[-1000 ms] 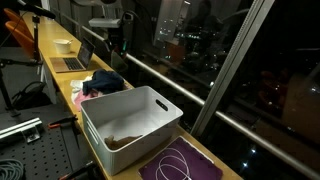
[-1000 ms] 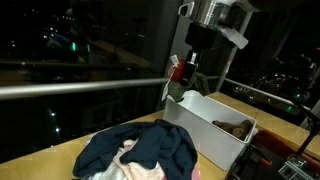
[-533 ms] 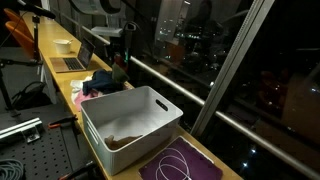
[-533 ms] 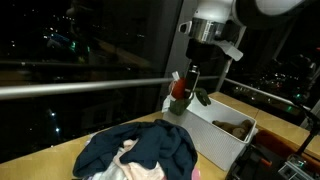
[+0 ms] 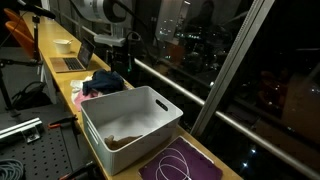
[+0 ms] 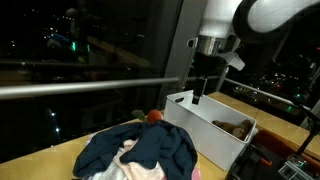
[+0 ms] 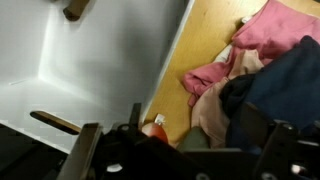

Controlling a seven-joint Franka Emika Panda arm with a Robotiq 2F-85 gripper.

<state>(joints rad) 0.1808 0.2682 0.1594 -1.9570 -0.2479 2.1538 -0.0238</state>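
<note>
In an exterior view my gripper point(image 6: 200, 96) hangs open and empty above the near corner of the white bin point(image 6: 190, 112). A small red and green toy point(image 6: 153, 117) lies apart from it, down at the edge of the pile of clothes point(image 6: 140, 150). In the wrist view the toy point(image 7: 158, 130) sits on the wooden table point(image 7: 205, 50) between the bin wall point(image 7: 90, 70) and the clothes point(image 7: 270, 40), just ahead of my gripper point(image 7: 190, 155). In an exterior view my gripper point(image 5: 125, 62) is beside the clothes point(image 5: 100, 82).
The bin point(image 5: 130, 118) holds a brown plush toy. A purple mat with a white cable point(image 5: 180, 163) lies beside it. A laptop point(image 5: 70, 63) sits further along the table. A metal rail and dark window point(image 5: 200, 60) run close along the table's edge.
The gripper has opened and let go of the red and green toy, which dropped from between the fingers to the table beside the clothes. The arm shifted slightly towards the bin.
</note>
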